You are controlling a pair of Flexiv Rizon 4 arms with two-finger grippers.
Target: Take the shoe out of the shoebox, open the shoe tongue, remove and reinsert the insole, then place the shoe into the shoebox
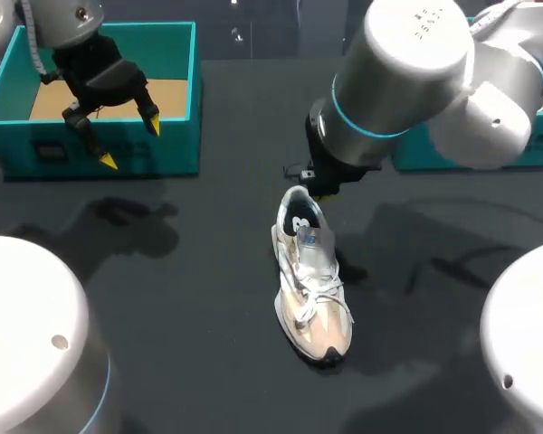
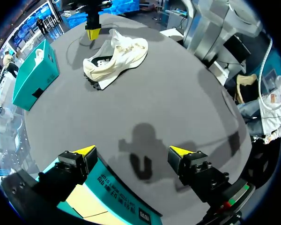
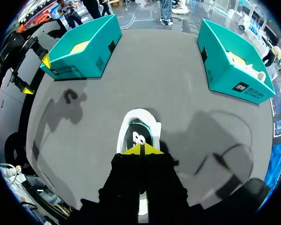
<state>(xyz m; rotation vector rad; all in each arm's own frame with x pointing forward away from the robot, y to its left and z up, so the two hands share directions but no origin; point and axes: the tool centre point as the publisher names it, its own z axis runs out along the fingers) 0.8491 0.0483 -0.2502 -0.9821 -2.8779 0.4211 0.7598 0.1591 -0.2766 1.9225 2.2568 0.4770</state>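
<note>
**A:** Head view first: where does the shoe sit?

**B:** The shoe [image 1: 309, 280] stands on its sole near the middle of the desk [image 1: 163, 316], outside both boxes. Its toe points to the near edge and its heel to the far edge.

**A:** And the right arm?

**B:** It comes in from the right and hangs over the heel end. In the right wrist view the right fingers [image 3: 141, 149] have their yellow tips pressed together, directly over the shoe's [image 3: 138, 126] heel opening. I cannot tell whether they pinch anything there.

**A:** Does the left wrist view help?

**B:** A little. It shows the yellow tips [image 2: 93, 33] clear of the heel collar of the shoe [image 2: 114, 58]. They do not touch it.

**A:** What about the left side?

**B:** The left fingers [image 1: 151, 122] are spread wide apart and hold nothing. They hang over the near wall of the shoebox [image 1: 176, 136] at the far left corner, well apart from the shoe.

**A:** Any other box?

**B:** A second box [image 1: 525, 149] sits at the far right edge, partly behind the right arm.
</note>
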